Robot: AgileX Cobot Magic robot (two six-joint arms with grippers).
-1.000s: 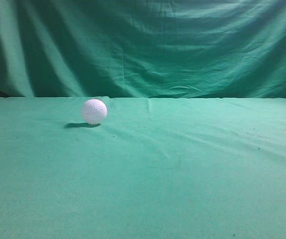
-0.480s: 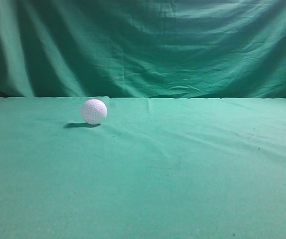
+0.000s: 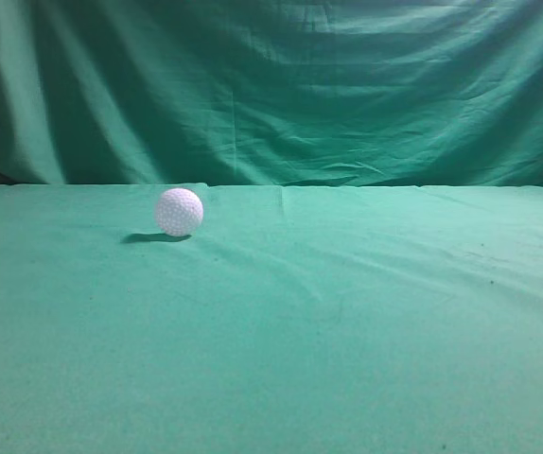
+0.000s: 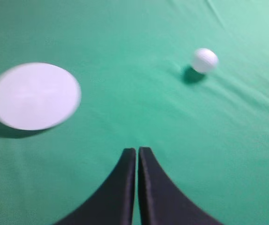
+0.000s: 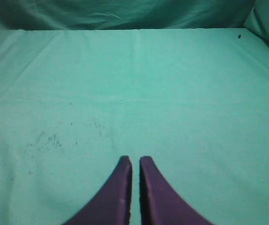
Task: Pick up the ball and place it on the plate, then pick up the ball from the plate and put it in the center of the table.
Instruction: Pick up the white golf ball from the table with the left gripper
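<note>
The white dimpled ball (image 3: 179,211) rests on the green cloth table (image 3: 347,322), left of the middle in the exterior view. It also shows in the left wrist view (image 4: 205,60), far ahead and to the right of my left gripper (image 4: 138,150), which is shut and empty above the cloth. The round white plate (image 4: 33,95) lies ahead and to the left of that gripper; it is out of the exterior view. My right gripper (image 5: 135,159) is shut and empty over bare cloth. Neither gripper shows in the exterior view.
A draped green cloth backdrop (image 3: 271,85) hangs behind the table's far edge. Small dark specks mark the cloth (image 5: 45,139) ahead and left of my right gripper.
</note>
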